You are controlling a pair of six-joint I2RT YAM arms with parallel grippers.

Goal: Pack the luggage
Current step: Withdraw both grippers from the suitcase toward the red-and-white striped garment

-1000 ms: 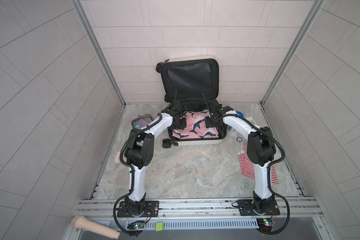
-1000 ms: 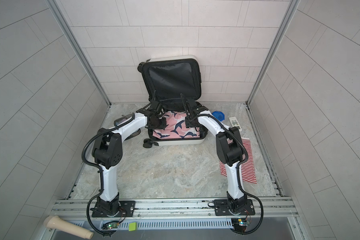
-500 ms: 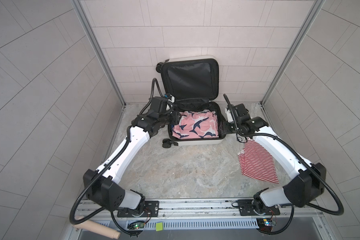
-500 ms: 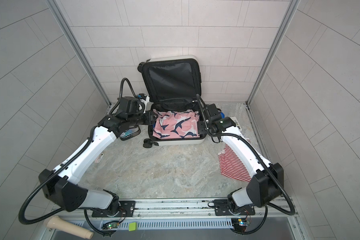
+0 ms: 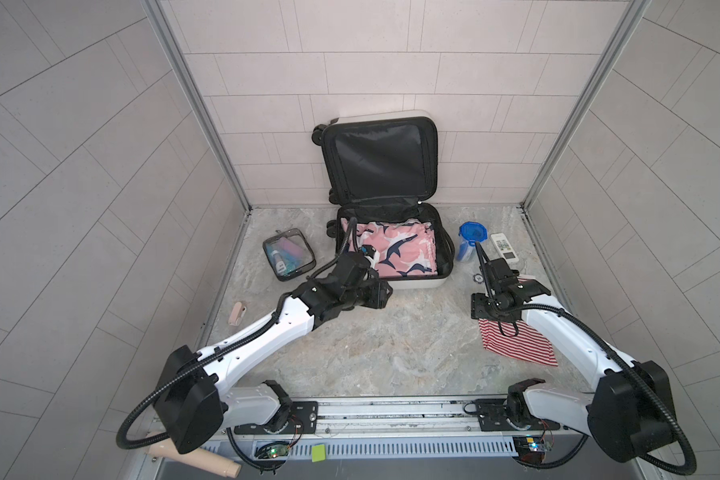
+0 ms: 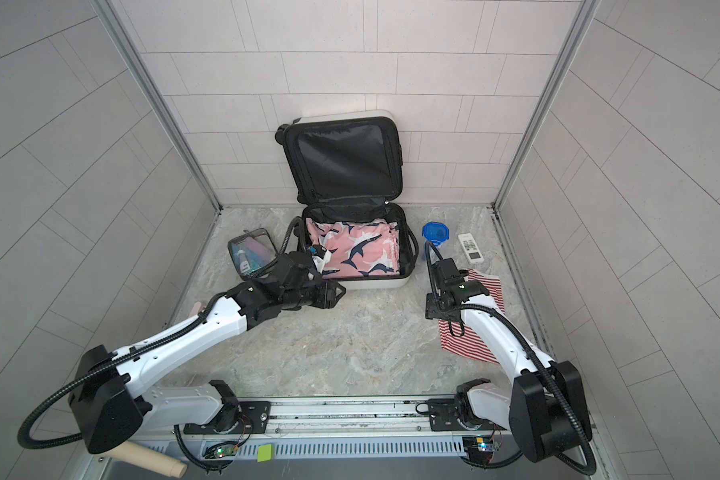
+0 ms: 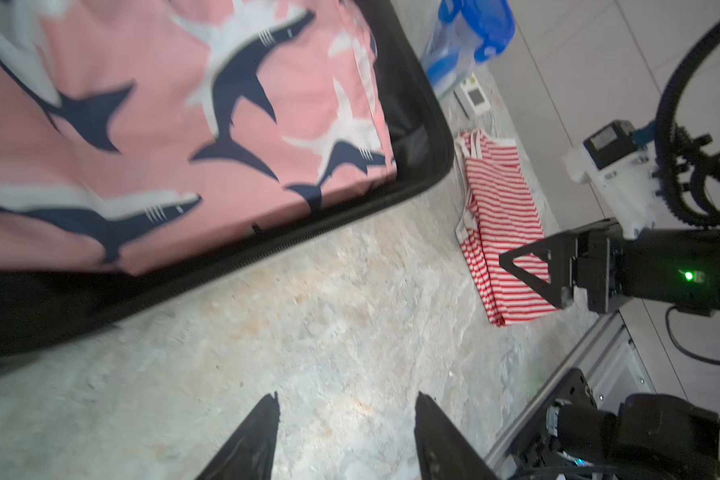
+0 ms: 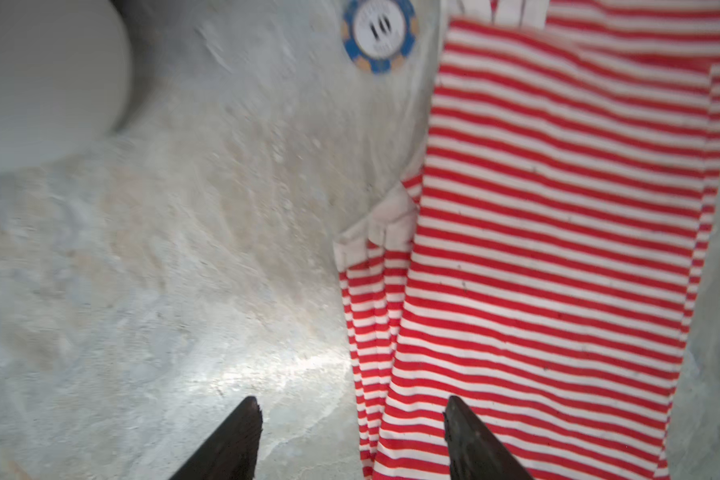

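With the shark-print cloth [image 5: 395,249] in the luggage [image 5: 420,283], the left fingers [image 7: 258,432] and right fingers [image 8: 242,436] are released (both empty), so the right ones should probably grasp the striped cloth [image 5: 520,345] next.

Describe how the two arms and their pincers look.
The left arm and right arm have white shell links and bulky black joint housings. Black ribbed hoses loop beside them. The left pincer and right pincer each have two black, pointed fingers. A small green light glows on the right arm's wrist.
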